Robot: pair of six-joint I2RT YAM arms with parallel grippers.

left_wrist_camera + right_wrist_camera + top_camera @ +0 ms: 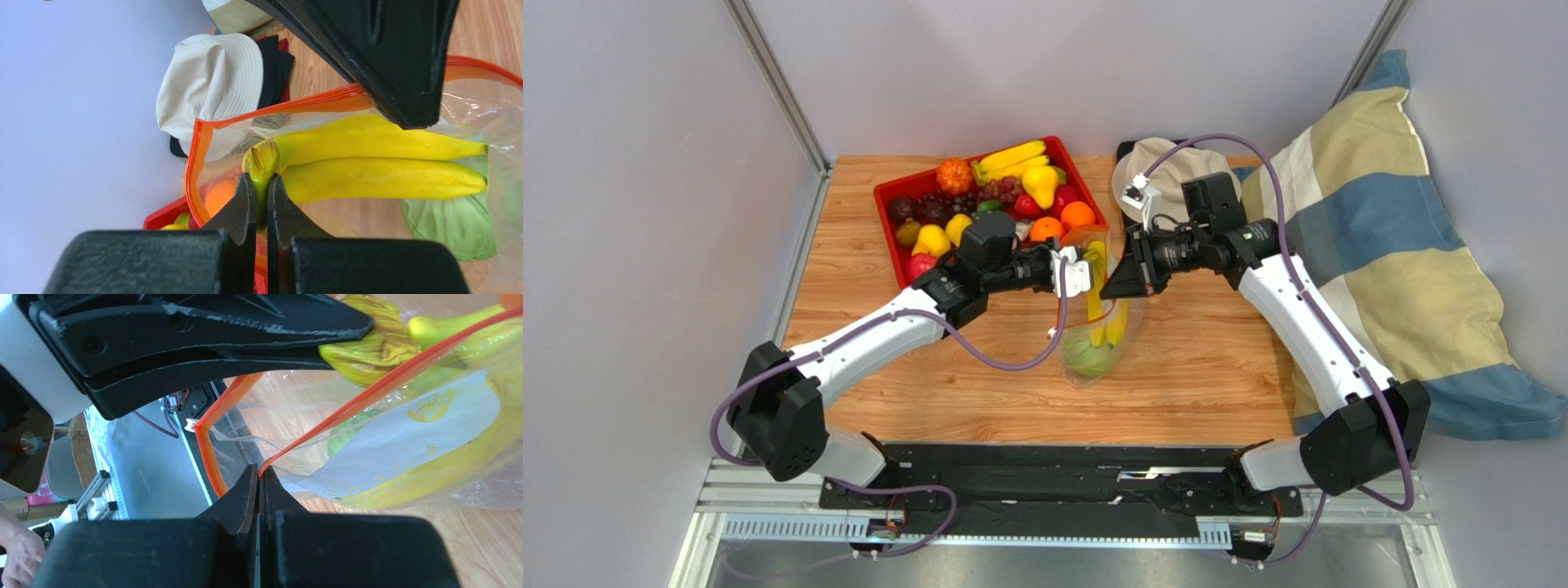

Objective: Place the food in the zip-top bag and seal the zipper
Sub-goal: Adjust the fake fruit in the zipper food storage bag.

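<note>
The zip-top bag [1097, 346] hangs open between both grippers above the table, with a green ball [1089, 358] at its bottom. My left gripper [262, 184] is shut on the stem of the yellow bananas [380, 160], which lie inside the bag's mouth. The orange-red zipper [270, 113] loops around them. My right gripper [260, 473] is shut on the zipper [368, 395] edge, holding that side up. The white slider tab [193, 424] sits at the zipper's near end. A white label patch [405, 438] covers the bananas in the right wrist view.
A red tray [887, 196] of more toy fruit stands at the back left, just behind the left gripper. A white bucket hat [1161, 165] on dark cloth lies at the back centre. A striped pillow [1382, 245] fills the right side.
</note>
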